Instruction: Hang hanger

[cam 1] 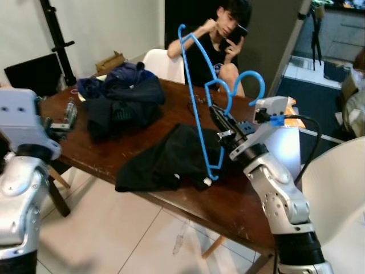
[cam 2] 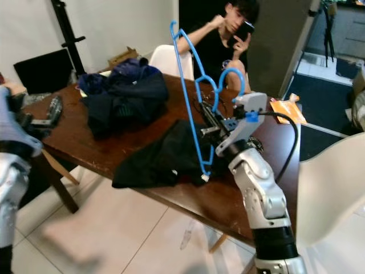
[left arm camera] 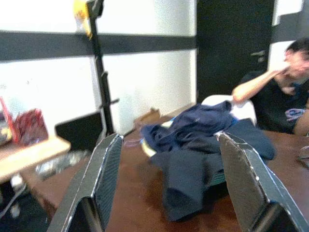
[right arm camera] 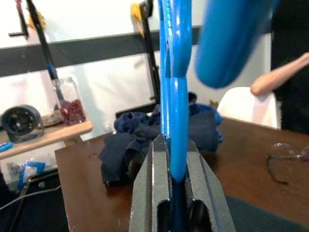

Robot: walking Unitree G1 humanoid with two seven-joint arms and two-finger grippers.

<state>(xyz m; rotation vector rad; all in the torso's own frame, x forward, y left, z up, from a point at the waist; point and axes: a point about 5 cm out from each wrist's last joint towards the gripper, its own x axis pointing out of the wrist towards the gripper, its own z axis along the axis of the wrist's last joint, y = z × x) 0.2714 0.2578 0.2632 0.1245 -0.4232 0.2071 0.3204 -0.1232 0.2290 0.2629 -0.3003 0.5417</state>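
Note:
A blue plastic hanger (cam 1: 197,97) stands tilted above the brown table (cam 1: 97,151), its hook (cam 1: 246,83) curving near my right wrist. My right gripper (cam 1: 219,121) is shut on the hanger's thin frame; in the right wrist view the blue hanger (right arm camera: 174,121) runs up between the closed fingers (right arm camera: 152,193). The hanger's lower corner hovers over a black garment (cam 1: 165,160) lying on the table. My left gripper (left arm camera: 169,183) is open and empty at the table's left end, facing a heap of navy clothes (left arm camera: 203,145).
A person (cam 1: 219,43) sits at the far side holding a phone. A white chair (cam 1: 336,194) stands at the right, another behind the table. A black stand (cam 1: 57,40) rises at the back left. Glasses (right arm camera: 285,157) lie on the table.

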